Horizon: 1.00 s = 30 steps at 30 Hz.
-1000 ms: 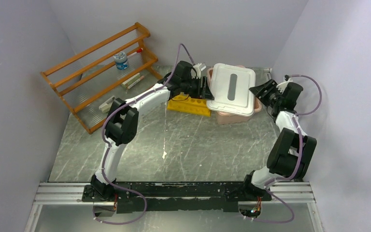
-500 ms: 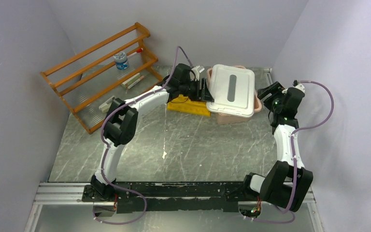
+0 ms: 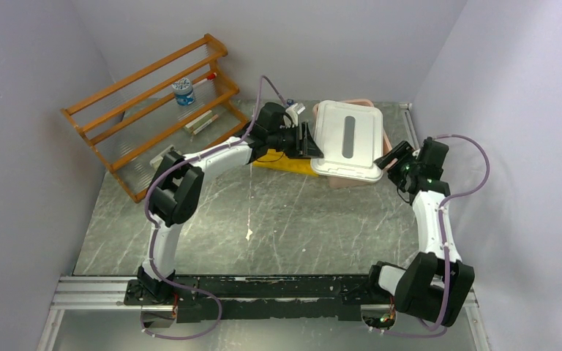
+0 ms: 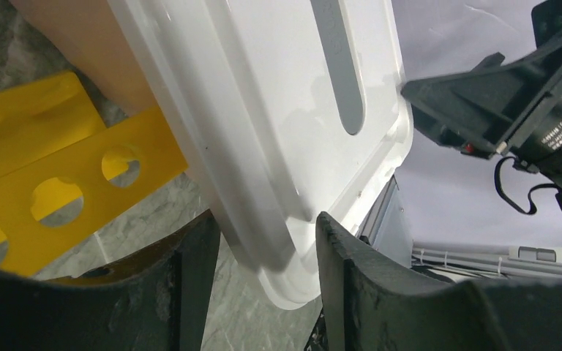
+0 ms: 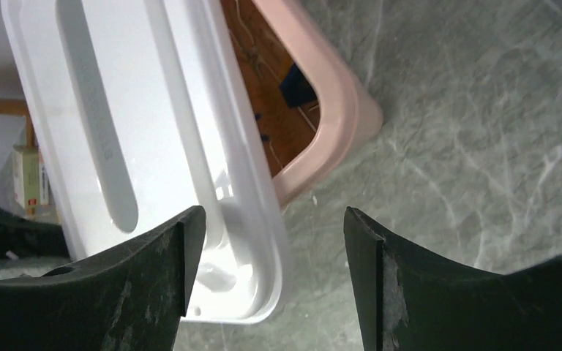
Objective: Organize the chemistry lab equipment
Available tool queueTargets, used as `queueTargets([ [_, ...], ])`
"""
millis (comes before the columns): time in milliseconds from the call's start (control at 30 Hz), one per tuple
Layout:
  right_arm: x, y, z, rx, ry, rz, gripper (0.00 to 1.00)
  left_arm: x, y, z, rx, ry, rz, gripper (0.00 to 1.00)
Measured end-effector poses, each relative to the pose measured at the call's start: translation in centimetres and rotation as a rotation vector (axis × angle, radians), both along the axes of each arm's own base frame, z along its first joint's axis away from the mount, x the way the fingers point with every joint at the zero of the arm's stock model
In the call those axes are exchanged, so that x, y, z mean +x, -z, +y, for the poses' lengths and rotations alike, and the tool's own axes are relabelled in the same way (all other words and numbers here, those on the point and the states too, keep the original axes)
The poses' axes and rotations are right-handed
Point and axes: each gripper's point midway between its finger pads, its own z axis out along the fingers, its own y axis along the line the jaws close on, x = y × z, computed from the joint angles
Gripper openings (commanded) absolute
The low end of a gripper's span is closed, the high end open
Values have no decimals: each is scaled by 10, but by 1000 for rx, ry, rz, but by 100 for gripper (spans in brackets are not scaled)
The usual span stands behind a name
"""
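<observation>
Desk (image 3: 278, 227) surface: grey-green stone pattern with pale veins, boxed in by plain lilac walls (image 3: 336, 44) on the left, far and right sides. A metal rail (image 3: 263, 292) runs along the near edge and carries both arm bases.

Far left corner: a wooden rack (image 3: 150, 113) stands at an angle. A blue-labelled tub with a pale lid sits upright on its upper shelf. Small loose items (image 3: 201, 121) lie on the lower shelves, too small to identify.

Far edge, middle: a yellow holed rack (image 3: 285, 162) (image 4: 51, 197) lies just beside a pink bin (image 3: 351, 181) (image 5: 336, 110). A white lid (image 3: 347, 139) (image 4: 278, 110) (image 5: 117, 131) sits askew over the bin and leaves its right side uncovered. The right wrist view shows a dark blue piece and thin strands inside, not clear enough to name.

Left tool (image 3: 309, 140) (image 4: 267, 241): clamped on the lid's left rim, one finger on either face.

Right tool (image 3: 389, 157) (image 5: 272, 216): fingers well apart and gripping nothing, poised just off the lid's near right corner, above bare desk.
</observation>
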Motion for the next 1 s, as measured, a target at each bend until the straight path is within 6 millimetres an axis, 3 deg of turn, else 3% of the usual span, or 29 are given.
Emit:
queueTargets([
  [233, -17, 0, 12, 48, 16, 48, 65, 2, -3, -1, -1, -11, -3, 66],
  [600, -25, 1, 17, 140, 129, 70, 28, 13, -17, 2, 38, -34, -78, 72],
  [767, -14, -2, 10, 107, 131, 78, 24, 16, -26, 7, 61, -49, -116, 71],
  [1000, 20, -21, -8, -15, 68, 59, 23, 26, -35, 17, 74, -84, -148, 68],
])
